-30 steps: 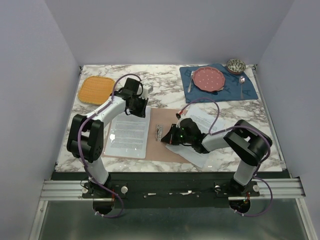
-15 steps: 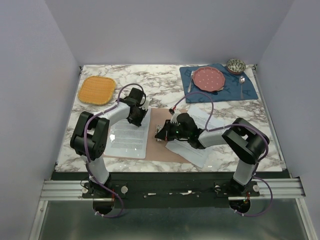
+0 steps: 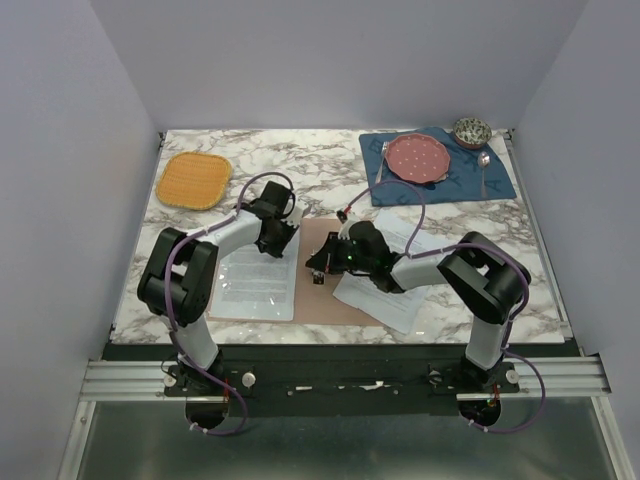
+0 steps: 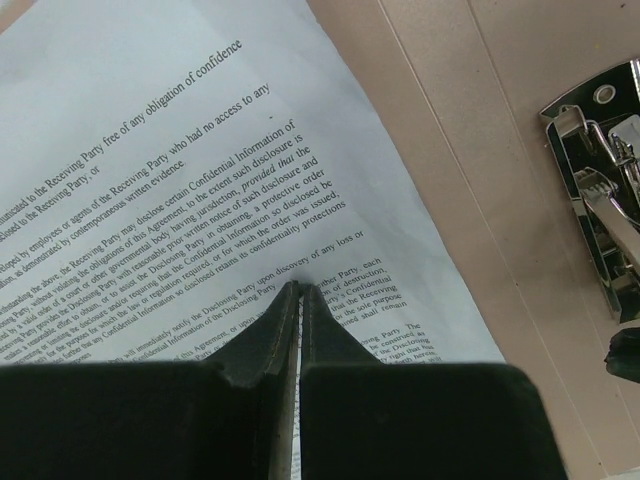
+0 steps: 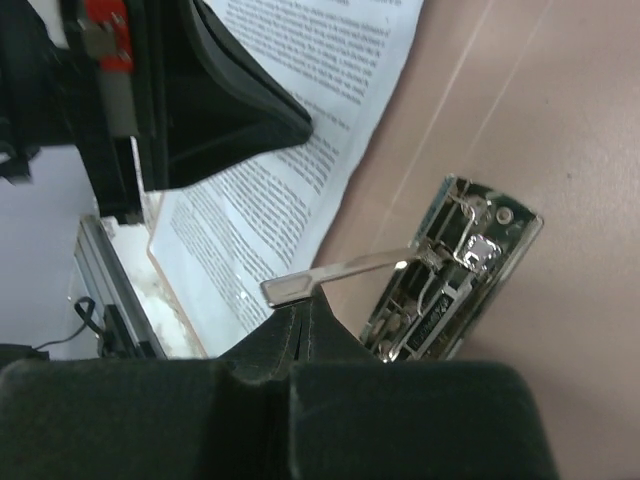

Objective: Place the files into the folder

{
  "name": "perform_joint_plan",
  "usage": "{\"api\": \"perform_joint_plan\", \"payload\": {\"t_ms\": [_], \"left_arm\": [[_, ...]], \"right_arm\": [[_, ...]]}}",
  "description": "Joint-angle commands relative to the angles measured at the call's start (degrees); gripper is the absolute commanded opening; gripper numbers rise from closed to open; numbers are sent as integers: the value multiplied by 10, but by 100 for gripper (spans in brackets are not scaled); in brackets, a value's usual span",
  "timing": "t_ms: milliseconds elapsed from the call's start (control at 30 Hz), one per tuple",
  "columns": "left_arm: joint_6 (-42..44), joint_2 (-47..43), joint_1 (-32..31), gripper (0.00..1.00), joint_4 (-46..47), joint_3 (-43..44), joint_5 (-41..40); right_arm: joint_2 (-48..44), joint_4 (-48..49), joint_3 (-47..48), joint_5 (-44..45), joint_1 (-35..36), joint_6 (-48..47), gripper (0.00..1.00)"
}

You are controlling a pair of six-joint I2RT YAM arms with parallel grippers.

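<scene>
The folder (image 3: 325,300) lies open by the near edge of the bench, a little left of the middle. One sheet (image 3: 255,275) lies flat on its left half. The other sheet (image 3: 385,300) sits askew on the right, partly off the card toward the near right corner.

My left end effector (image 4: 298,290) is closed finger to finger and grips nothing, its tips down on the first sheet near its far right corner. My right end effector (image 5: 298,305) is closed too, at the spine clip (image 5: 450,270). The clip's raised lever (image 5: 340,272) lies against the tips, and I can't tell whether it is pinched.

I judge the paper light, floppy and slick on the card. It should slide under a pressing fingertip and buckle if shoved hard. I would take the skewed sheet at an overhanging edge or corner, where a finger can get beneath it
</scene>
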Motion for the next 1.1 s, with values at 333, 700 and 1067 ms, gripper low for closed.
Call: {"api": "perform_joint_plan", "payload": {"t_ms": [333,700,1067], "left_arm": [[22,-79,-7,8,-79,-15,-11],[28,-142,4,8,-127,32,1],[42,-168,21,8,-144,40,5]], "right_arm": [[27,-6,74,57,-44,-2,3],[-153,-176,33,3,-121,-20,100],[-331,-571,-24,317,-204,17,95]]}}
